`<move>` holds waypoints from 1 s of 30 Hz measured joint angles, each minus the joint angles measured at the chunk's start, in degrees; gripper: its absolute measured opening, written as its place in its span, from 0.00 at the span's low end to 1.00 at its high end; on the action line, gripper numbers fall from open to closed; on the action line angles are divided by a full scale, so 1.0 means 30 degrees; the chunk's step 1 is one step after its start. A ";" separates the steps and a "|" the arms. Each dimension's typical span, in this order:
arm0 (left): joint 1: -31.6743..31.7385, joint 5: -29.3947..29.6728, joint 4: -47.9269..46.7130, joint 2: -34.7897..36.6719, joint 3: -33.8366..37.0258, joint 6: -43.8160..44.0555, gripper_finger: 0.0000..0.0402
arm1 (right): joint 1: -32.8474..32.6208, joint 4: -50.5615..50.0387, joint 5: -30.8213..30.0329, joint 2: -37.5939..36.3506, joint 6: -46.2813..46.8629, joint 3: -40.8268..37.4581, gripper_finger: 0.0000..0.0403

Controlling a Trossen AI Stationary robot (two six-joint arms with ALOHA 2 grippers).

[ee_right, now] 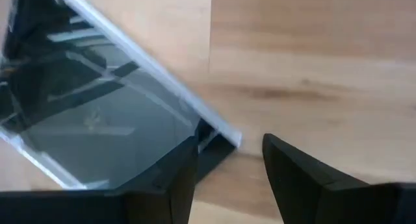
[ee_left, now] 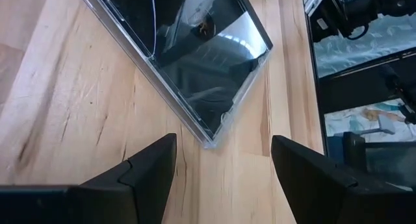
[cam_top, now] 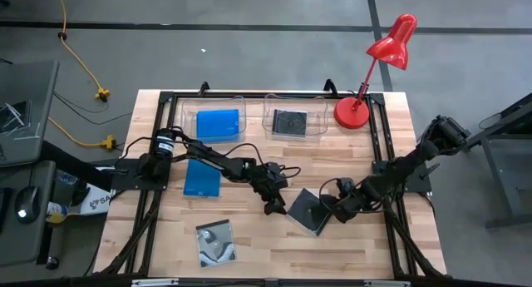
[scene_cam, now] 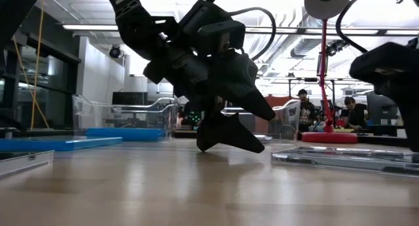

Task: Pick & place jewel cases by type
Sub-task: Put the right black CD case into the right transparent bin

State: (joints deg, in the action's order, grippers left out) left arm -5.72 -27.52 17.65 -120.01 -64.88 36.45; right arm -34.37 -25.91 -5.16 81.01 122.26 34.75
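High view: the black square plastic jewel case [cam_top: 307, 210] lies flat on the wooden worktop [cam_top: 274, 249] at about five o'clock from centre, a corner toward each arm. The left hand [cam_top: 273, 206] sits at its nine o'clock, the right hand [cam_top: 341, 212] at its three o'clock, nearer.

Low view: the left hand's fingertips [scene_cam: 226, 135] almost touch the worktop, short of the case.

Left wrist view: fingers spread, the case corner just ahead between them.

Right wrist view: fingers apart, one overlapping the case's edge; I cannot tell whether it touches.
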 joint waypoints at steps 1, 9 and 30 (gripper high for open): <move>0.0000 0.0023 0.0000 0.0000 0.0006 -0.0007 0.62 | -0.0097 0.0193 0.0133 0.0003 0.0041 -0.0003 0.41; 0.0000 0.0468 0.0024 0.0000 0.0006 -0.0068 0.62 | -0.0189 0.1219 0.0624 0.0022 0.0253 -0.0011 0.41; -0.0011 0.0388 0.0112 -0.0321 0.0011 -0.0579 0.62 | 0.0457 0.3604 -0.0563 0.2707 -0.0489 0.0470 0.41</move>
State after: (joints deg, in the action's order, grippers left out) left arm -5.75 -26.36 17.98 -120.97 -64.84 34.71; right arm -33.00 -15.09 -6.85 89.13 120.80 36.16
